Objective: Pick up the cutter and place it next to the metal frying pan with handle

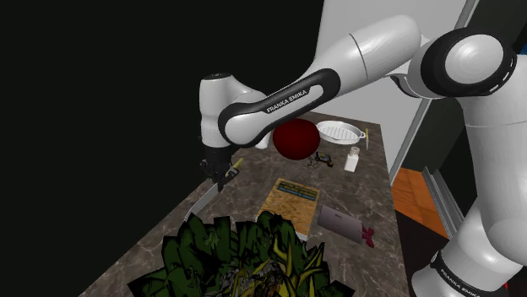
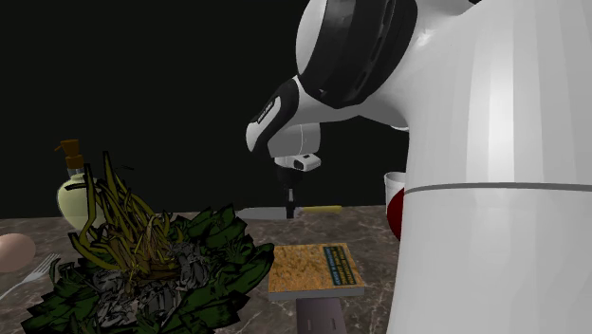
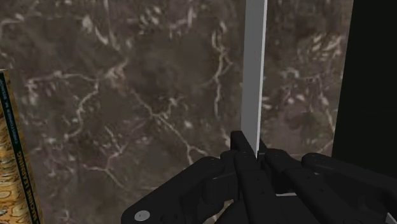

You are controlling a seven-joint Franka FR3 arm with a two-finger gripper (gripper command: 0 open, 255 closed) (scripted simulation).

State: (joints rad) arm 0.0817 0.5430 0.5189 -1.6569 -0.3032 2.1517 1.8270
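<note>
Foliage (image 1: 245, 257) crowds the shoulder view's bottom, with a book (image 1: 291, 205) just beside it and a dark red ball (image 1: 295, 138) in front of the white pan (image 1: 340, 132) (well apart from the cutter). The desk (image 3: 127, 95) is brown marble, with a black area beyond. The cutter (image 1: 201, 205), grey-bladed and yellow-handled, lies by the desk's edge, the jaws closed on it.

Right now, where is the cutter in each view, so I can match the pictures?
Shoulder view: the cutter lies along the counter's left edge, under the gripper.
Second exterior view: flat on the counter behind the leafy plant, yellow handle pointing right.
Wrist view: its grey blade runs out from between the gripper's fingers.
Shared landmark: the orange-brown book beside it.
</note>
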